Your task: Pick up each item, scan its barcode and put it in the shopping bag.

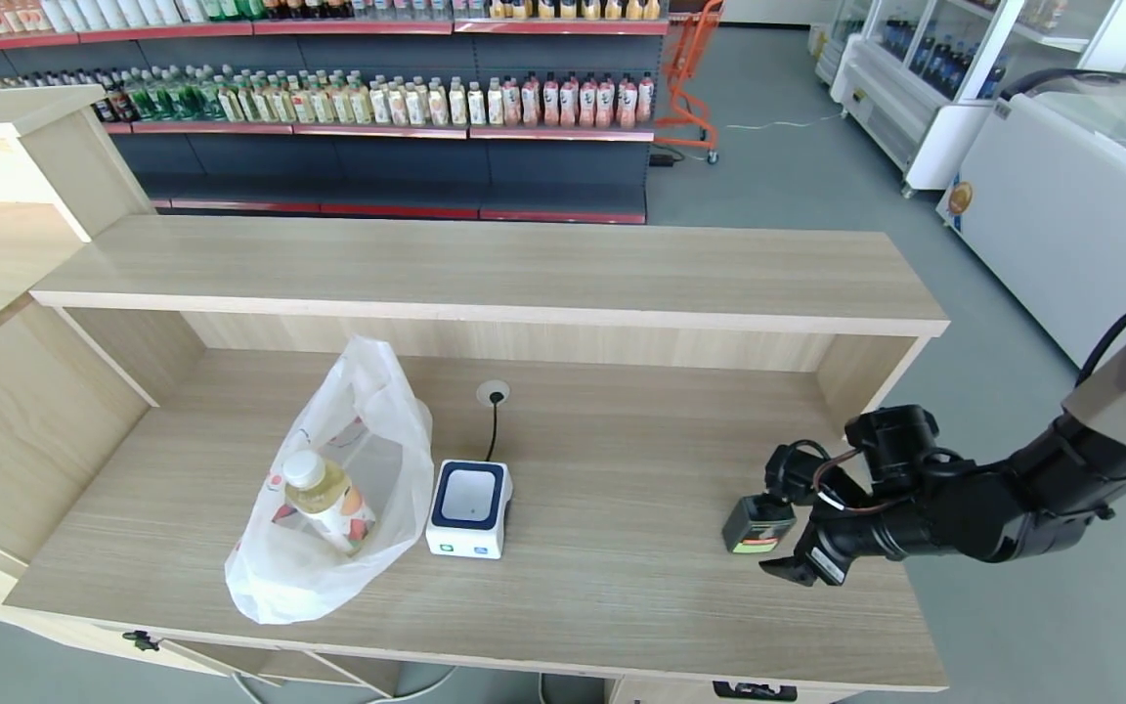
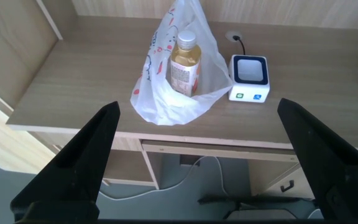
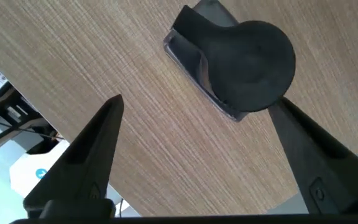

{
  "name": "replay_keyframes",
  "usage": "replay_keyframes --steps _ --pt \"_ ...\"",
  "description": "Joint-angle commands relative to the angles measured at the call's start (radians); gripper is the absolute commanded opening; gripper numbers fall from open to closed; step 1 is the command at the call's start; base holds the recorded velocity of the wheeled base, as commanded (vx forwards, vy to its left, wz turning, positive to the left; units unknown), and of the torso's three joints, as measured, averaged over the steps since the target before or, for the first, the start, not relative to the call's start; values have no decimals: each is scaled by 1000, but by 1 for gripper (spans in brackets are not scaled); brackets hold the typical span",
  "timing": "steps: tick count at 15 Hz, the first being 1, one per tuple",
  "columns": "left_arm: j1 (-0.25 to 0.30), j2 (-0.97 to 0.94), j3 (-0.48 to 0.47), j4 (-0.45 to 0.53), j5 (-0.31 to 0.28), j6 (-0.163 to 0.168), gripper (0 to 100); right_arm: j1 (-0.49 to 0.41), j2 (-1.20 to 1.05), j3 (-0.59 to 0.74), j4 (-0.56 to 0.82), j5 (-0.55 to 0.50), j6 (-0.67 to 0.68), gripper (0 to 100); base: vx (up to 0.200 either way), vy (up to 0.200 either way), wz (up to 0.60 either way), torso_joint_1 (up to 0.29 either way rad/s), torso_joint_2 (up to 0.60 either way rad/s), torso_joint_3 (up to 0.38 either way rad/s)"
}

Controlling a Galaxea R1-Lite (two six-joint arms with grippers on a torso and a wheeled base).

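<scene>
A small dark container [image 1: 757, 525] with a red and green label stands on the wooden counter [image 1: 622, 548] near its right end. In the right wrist view its round black lid [image 3: 247, 62] faces the camera. My right gripper [image 1: 780, 520] is open right beside it, fingers spread wide [image 3: 197, 106] on either side without touching it. A white plastic shopping bag [image 1: 328, 508] stands open at the left with a yellow drink bottle [image 1: 324, 499] inside. The white barcode scanner [image 1: 468, 506] sits just right of the bag. My left gripper [image 2: 197, 104] hangs open, off the counter's front edge, facing the bag [image 2: 166, 93] and scanner [image 2: 249, 78].
A raised ledge [image 1: 485, 269] runs along the counter's back, with side walls at both ends. The scanner's cable runs to a hole [image 1: 493, 393] in the counter. Bare counter lies between scanner and container. Store shelves and freezers stand behind.
</scene>
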Motion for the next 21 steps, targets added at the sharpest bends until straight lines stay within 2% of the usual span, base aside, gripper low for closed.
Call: replay_keyframes --steps 1,6,11,12,18,21 --pt "0 0 0 0 1 0 100 9 28 -25 -2 0 1 0 0 0 0 0 0 0" --pt "0 0 0 0 1 0 100 38 64 -44 -52 1 5 0 0 0 0 0 0 0" --pt "0 0 0 0 1 0 100 12 -16 1 -52 -2 1 0 0 0 0 0 0 0" --pt "0 0 0 0 1 0 100 7 -19 -2 -52 -2 1 100 0 0 0 0 0 0" --pt "0 0 0 0 1 0 100 60 88 -124 -52 1 8 100 0 0 0 0 0 0" --pt "0 0 0 0 1 0 100 92 157 -211 -48 47 8 100 0 0 0 0 0 0"
